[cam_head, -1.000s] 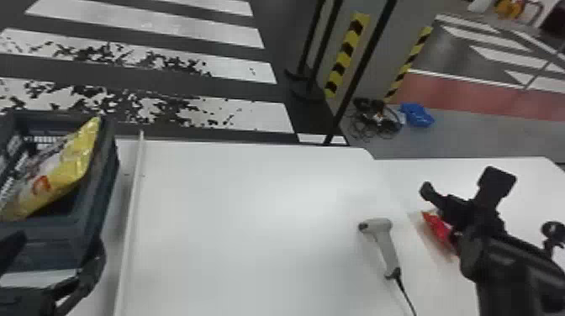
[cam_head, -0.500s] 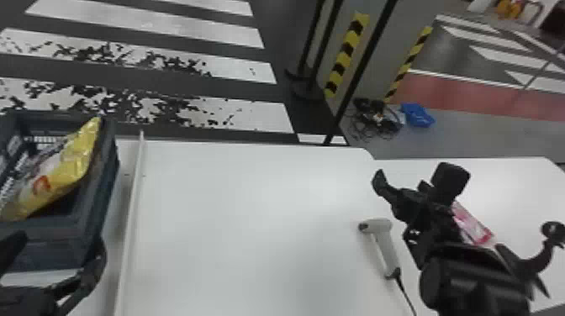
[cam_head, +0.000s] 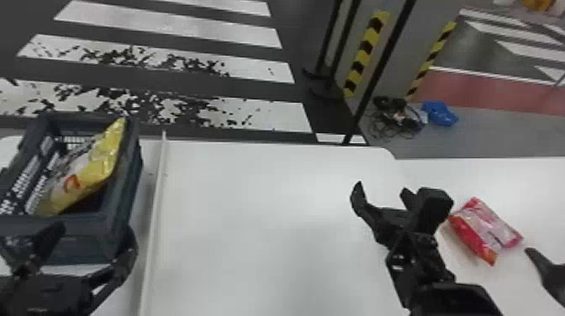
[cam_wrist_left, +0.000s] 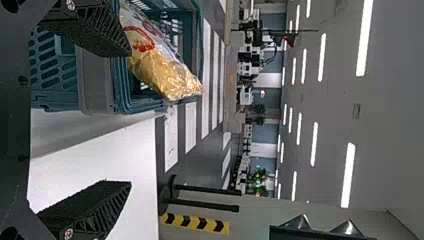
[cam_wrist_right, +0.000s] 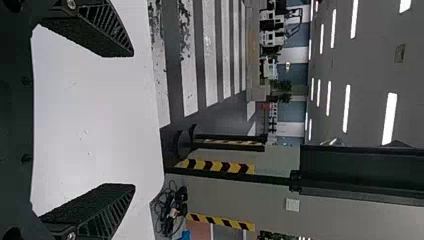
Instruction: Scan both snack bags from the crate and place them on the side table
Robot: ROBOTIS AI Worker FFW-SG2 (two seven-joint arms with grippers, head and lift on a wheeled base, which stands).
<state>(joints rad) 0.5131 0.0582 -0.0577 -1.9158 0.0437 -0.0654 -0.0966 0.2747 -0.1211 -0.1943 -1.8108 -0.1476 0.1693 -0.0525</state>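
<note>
The yellow snack bag leans inside the dark crate at the far left; the left wrist view has the same yellow bag in it too. My left gripper stands at the crate's near side, one finger at its right wall. Its fingers are apart with nothing between them around the gripper. At the right, the red snack bag lies flat on the white side table. My right gripper is beside the red bag, fingers wide apart; the right gripper holds nothing.
A thin raised strip runs along the white table right of the crate. Past the tables' far edge, a dark pole, cables and a blue bag are on the floor side.
My right gripper has come off the red bag and shifted left, with its fingers spread; the bag now lies exposed. The whole head view has shifted slightly. My left arm stays by the crate.
</note>
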